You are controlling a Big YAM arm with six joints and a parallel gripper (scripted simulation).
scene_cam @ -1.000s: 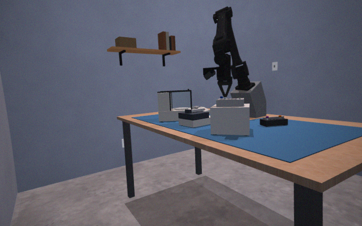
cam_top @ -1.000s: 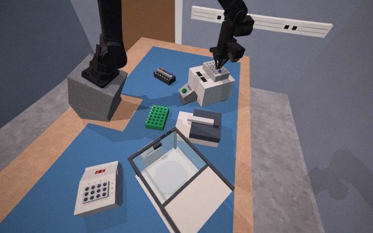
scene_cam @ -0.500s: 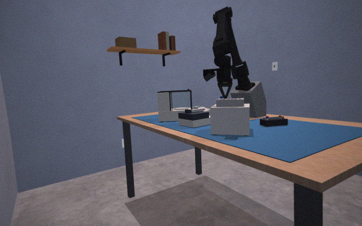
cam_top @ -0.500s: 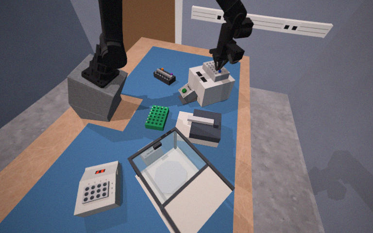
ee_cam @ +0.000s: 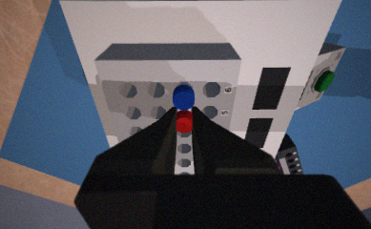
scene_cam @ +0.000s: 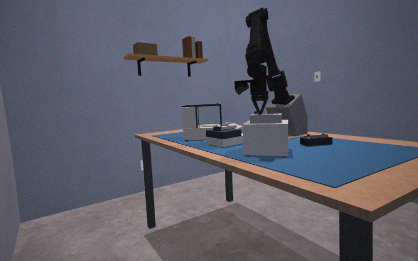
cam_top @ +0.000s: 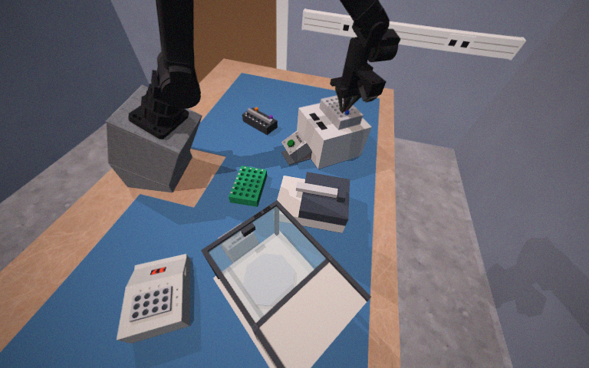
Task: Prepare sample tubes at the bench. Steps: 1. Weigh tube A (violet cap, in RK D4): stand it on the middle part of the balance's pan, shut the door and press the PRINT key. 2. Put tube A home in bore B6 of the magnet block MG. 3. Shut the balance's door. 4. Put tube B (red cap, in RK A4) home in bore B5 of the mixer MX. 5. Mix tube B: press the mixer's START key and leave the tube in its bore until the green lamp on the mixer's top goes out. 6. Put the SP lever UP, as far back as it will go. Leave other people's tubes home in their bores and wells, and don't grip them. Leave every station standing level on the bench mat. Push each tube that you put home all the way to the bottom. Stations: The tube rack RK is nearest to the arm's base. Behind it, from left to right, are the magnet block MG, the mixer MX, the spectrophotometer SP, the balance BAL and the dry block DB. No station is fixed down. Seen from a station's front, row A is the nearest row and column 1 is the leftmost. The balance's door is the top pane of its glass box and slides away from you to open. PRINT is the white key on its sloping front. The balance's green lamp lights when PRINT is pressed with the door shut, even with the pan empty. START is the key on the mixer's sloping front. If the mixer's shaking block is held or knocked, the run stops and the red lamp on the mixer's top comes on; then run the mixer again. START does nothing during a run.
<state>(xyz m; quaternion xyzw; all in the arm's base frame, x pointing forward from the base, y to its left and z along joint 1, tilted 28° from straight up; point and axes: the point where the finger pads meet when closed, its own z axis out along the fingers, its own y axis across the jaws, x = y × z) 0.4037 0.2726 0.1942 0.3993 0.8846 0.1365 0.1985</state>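
Note:
My gripper (ee_cam: 184, 114) is shut on tube B, whose red cap (ee_cam: 184, 121) shows between the fingertips in the wrist view. It stands over the grey shaking block (cam_top: 340, 112) on top of the mixer MX (cam_top: 332, 134), low over the bores. A blue-capped tube (ee_cam: 183, 95) sits in the bore just beyond, beside the mark 6; the red cap lines up with the mark 5. The gripper also shows in the top view (cam_top: 344, 105) and the exterior view (scene_cam: 259, 110). The green START key (cam_top: 290, 142) is on the mixer's sloping front. A violet-capped tube (cam_top: 271, 116) stands in the black magnet block MG (cam_top: 259, 120).
The green rack RK (cam_top: 248, 184) shows no tubes. The spectrophotometer SP (cam_top: 319, 199) has its lever lying flat. The balance BAL (cam_top: 284, 277) has its top pane shut, pan empty. The dry block DB (cam_top: 156, 299) stands at the near left. An orange-capped tube (cam_top: 255, 109) is in MG.

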